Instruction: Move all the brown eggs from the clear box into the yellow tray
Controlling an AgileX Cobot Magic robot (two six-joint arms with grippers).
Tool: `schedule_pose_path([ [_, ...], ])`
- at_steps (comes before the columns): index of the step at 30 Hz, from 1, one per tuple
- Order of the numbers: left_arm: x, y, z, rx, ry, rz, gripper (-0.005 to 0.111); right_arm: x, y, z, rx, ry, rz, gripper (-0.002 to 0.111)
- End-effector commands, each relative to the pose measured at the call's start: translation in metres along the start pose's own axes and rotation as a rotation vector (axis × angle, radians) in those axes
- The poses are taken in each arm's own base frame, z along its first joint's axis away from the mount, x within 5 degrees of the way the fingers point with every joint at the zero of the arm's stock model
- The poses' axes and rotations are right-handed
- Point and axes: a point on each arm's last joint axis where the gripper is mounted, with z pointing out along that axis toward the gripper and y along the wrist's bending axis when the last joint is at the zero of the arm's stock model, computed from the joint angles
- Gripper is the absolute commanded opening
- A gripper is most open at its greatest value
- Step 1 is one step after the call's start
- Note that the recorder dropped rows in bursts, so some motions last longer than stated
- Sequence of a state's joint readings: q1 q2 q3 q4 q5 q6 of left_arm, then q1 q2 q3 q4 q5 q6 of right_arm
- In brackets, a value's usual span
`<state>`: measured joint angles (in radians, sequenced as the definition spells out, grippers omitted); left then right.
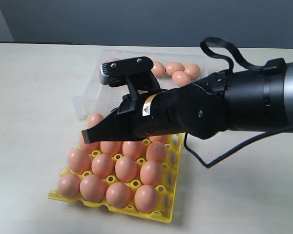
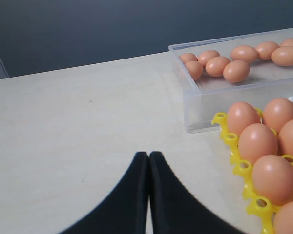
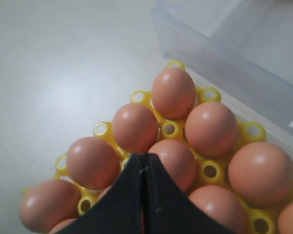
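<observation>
Brown eggs [image 1: 178,68] lie in the clear box [image 1: 85,105], so my right tool [image 1: 86,137], pinched shut and empty above the yellow tray [image 1: 170,187], must fetch more; left tool [image 2: 149,156] closed too.

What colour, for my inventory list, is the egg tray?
The tray is bright yellow, clearest in the exterior view.
</observation>
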<state>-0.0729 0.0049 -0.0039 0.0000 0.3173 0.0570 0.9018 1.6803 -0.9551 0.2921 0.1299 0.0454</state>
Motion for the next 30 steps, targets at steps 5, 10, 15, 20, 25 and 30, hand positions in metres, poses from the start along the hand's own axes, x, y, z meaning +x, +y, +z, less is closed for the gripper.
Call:
schedule_pose_path([
  [5,0.000,0.000,0.000,0.007,-0.010,0.001,0.000,-0.033,-0.032,-0.010,0.068,-0.081,-0.006,-0.001],
  [10,0.000,0.000,0.000,0.007,-0.010,0.001,0.000,-0.037,-0.050,-0.014,0.096,-0.014,0.082,-0.001],
  [15,0.000,0.000,0.000,0.007,-0.010,0.001,0.000,-0.014,-0.019,-0.010,0.041,0.185,0.012,-0.001],
  [20,0.000,0.000,0.000,0.007,-0.010,0.001,0.000,0.010,0.033,0.008,-0.049,0.211,-0.114,-0.001],
  [25,0.000,0.000,0.000,0.007,-0.010,0.001,0.000,0.029,0.047,0.030,-0.070,0.243,-0.110,-0.001],
  [30,0.000,0.000,0.000,0.007,-0.010,0.001,0.000,0.028,0.052,0.030,-0.090,0.220,-0.050,-0.001],
])
